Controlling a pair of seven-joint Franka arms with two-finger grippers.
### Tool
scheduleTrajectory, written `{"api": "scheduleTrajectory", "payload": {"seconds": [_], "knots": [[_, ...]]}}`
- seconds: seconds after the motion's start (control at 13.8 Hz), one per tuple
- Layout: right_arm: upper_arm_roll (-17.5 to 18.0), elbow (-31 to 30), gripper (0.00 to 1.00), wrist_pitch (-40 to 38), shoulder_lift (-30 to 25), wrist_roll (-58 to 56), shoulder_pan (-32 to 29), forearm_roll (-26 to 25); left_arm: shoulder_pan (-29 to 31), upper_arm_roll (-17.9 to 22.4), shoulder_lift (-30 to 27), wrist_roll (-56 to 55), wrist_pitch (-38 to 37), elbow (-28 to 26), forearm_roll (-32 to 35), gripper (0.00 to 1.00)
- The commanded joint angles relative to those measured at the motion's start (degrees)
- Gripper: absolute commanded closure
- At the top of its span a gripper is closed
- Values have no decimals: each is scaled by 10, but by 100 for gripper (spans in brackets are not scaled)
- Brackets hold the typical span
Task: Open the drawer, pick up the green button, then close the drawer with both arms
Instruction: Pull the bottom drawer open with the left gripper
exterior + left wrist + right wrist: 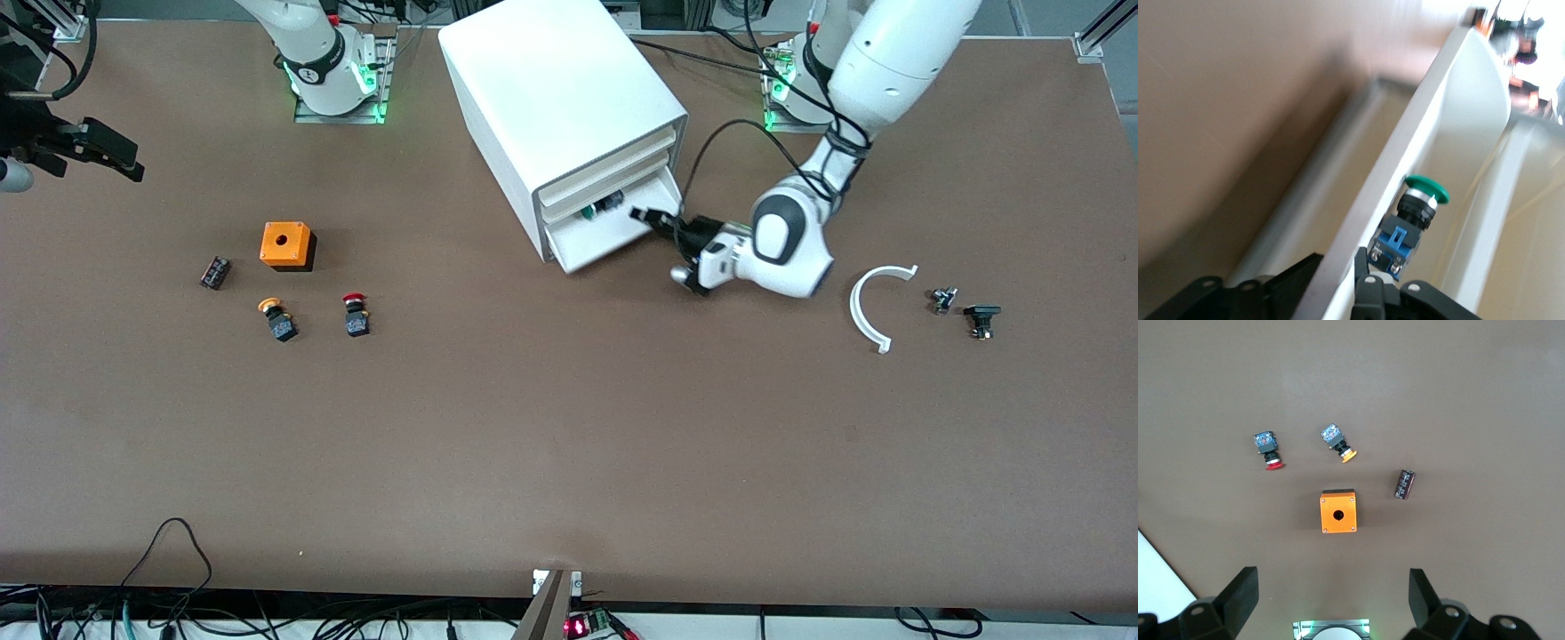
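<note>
Left gripper (656, 222) pinched on the front wall of the bottom drawer (613, 238), centre frame. Green-capped button (1417, 217) lies inside that drawer. Right gripper (1331, 590) waits, fingers wide, over the orange box (1338, 511)

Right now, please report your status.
Left pincer shut on drawer wall. Right pincer open, waiting over table. Green button inside open drawer. Nothing in the way.
</note>
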Motion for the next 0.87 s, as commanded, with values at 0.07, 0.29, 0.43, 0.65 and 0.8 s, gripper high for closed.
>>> {"api": "scheduleTrajectory", "payload": {"seconds": [0.07, 0.29, 0.43, 0.65, 0.8], "knots": [[1, 53, 0, -4, 80, -4, 14, 6, 8, 25, 7, 5, 69, 38, -1, 1], [1, 68, 0, -6, 121, -6, 21, 8, 18, 26, -17, 3, 71, 38, -1, 0], [1, 70, 0, 1, 147, -16, 52, 8, 41, 26, -47, 3, 102, 38, 17, 0], [4, 71, 0, 46, 186, -7, 109, 49, 94, 26, -105, 0, 159, 38, 55, 0], [4, 95, 0, 69, 215, -19, 152, 51, 122, 26, -141, 2, 179, 38, 58, 0]]}}
